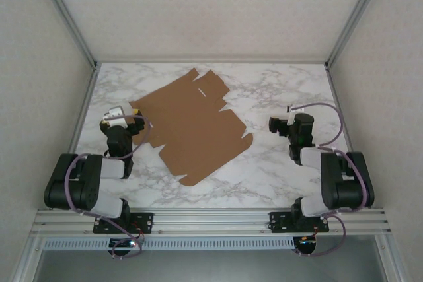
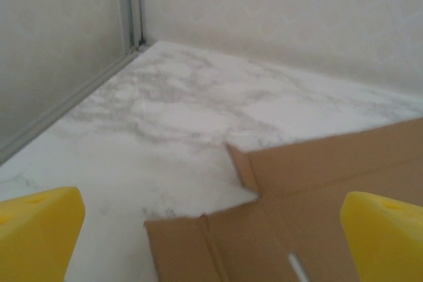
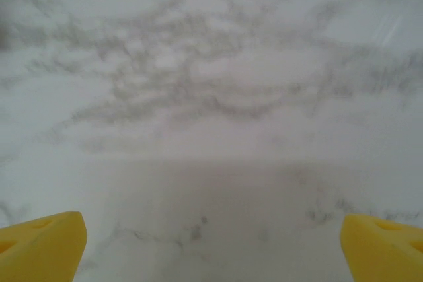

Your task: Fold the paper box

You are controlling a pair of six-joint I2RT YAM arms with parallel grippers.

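Flat and unfolded on the marble surface (image 1: 277,90), left of centre in the top view: the paper box (image 1: 192,127), a brown die-cut sheet turned at a slant. Flaps and tabs all around its outline, crease lines across it, a small slit near the far edge. No flap raised, nothing folded yet. From the left wrist, visible as a notched corner with two flaps, lying low on the marble towards the back left corner of the enclosure.

Right at the sheet's left edge, the left hand (image 1: 114,115), over or touching a left flap; cannot tell which from above. Released, with yellow fingers (image 2: 39,229) spread wide to either side of the wrist view, cardboard between and beyond them, grasping nothing.

Well apart from the sheet, on the right side of the surface, the right hand (image 1: 280,123). Likewise released, its yellow tips wide apart over bare marble, holding nothing.

Around the surface, pale walls (image 1: 198,11) and a metal frame (image 1: 66,18). Along the near edge, a rail (image 1: 211,219) carrying both arm bases.
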